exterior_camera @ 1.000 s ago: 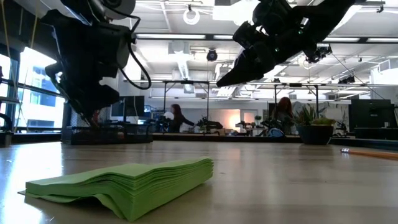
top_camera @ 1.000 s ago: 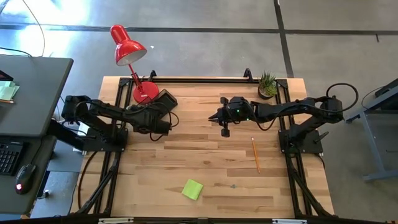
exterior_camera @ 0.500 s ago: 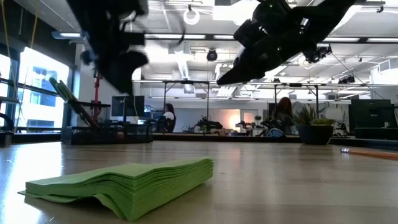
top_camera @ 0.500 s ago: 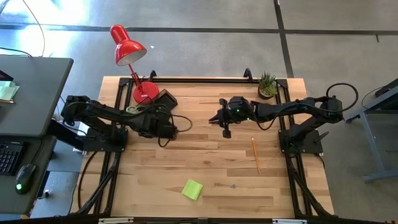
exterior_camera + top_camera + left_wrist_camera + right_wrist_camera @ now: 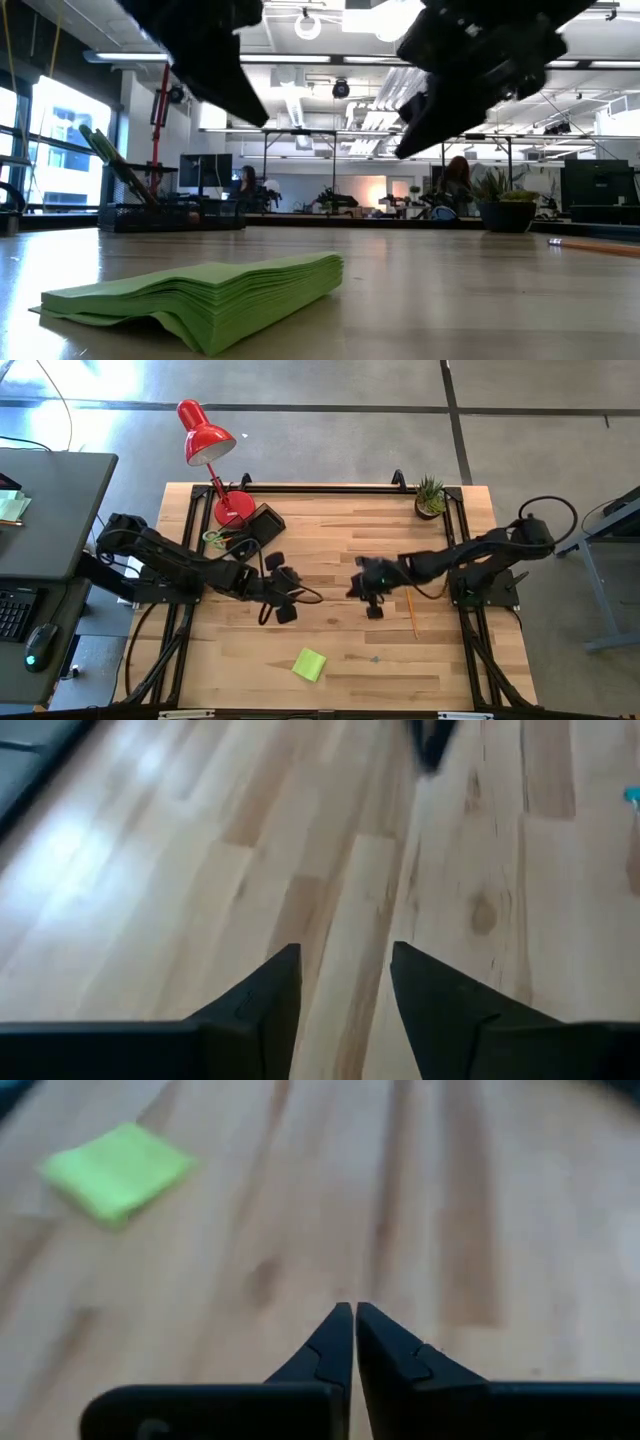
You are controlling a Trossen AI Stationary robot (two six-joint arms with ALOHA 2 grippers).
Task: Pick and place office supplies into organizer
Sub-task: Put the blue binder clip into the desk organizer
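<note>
Over the last second both arms have swung away from the back of the desk [image 5: 330, 530] toward its middle. The left gripper [image 5: 283, 600], which a second ago hung beside the organizer [image 5: 262, 520] near the lamp [image 5: 205, 445], has come out to about the centre of the wood, at roughly 11 o'clock from the sticky-note pad [image 5: 309, 664]; its wrist view shows its fingers [image 5: 270, 990] spread with a gap between them and nothing held, only bare planks under them. The right gripper [image 5: 372, 598] has dropped from the 12 o'clock side of the desk to just right of centre, at about 1 o'clock from the pad, and its wrist view shows the two fingers [image 5: 335, 1345] pressed together, empty, with the green pad ahead of them. The pad lies alone toward the 6 o'clock edge, flat on the wood, well apart from either gripper. A pencil [image 5: 410, 608] lies just beside the right gripper on its 3 o'clock side, untouched. The scissors [image 5: 222, 538] rest at the 10 o'clock corner in the organizer, by the lamp base. The plant [image 5: 430, 495] sits at the 1 o'clock corner. Judging by this, the left arm has finished near the organizer and both are turning toward the loose items, probably pad or pencil; neither is yet grasped.
</note>
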